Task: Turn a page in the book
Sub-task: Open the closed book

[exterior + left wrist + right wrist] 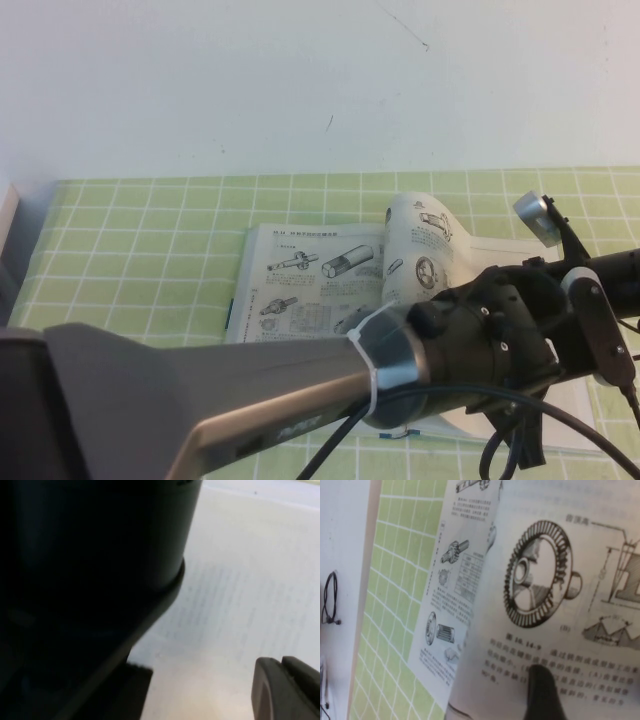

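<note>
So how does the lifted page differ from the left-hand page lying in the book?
The lifted page stands up curled above the spine; the left-hand page lies flat. The lifted one shows round gear-like drawings, the flat one shaft and cylinder drawings. The right gripper is close beside the lifted page, away from the flat one. Both are white, printed in black.

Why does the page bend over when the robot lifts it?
The page looks thin and floppy: it stands curled at the top, so it probably sags if let go. It likely tears easily. The right gripper is open beside it; the left gripper hovers over the book.
</note>
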Controlling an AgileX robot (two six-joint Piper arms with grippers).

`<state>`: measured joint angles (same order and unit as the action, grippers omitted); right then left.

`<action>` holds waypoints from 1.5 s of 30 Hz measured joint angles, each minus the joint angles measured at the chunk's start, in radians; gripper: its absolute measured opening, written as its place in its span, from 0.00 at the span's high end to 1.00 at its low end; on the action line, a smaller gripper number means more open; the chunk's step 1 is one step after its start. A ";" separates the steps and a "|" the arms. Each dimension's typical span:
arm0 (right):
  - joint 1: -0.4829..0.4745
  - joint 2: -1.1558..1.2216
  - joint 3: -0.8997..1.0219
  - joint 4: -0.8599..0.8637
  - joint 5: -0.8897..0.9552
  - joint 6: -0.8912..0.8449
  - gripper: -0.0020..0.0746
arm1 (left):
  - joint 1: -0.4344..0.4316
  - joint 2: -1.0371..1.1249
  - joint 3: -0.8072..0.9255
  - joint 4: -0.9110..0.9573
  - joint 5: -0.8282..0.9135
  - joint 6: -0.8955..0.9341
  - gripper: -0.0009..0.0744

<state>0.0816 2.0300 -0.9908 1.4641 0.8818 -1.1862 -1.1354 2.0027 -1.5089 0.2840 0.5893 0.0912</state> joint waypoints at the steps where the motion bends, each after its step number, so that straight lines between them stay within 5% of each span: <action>1: 0.000 0.000 0.000 -0.002 0.000 0.000 0.44 | 0.002 0.006 0.000 -0.002 -0.011 0.000 0.99; 37: -0.044 0.007 0.000 -0.109 0.004 -0.022 0.45 | 0.143 0.137 -0.033 -0.341 -0.071 0.188 0.99; 45: -0.101 0.011 0.000 -0.139 0.092 -0.022 0.65 | 0.135 0.146 -0.043 -0.343 -0.131 0.227 0.99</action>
<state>-0.0194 2.0407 -0.9908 1.3252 0.9735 -1.2079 -1.0002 2.1488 -1.5523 -0.0593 0.4579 0.3180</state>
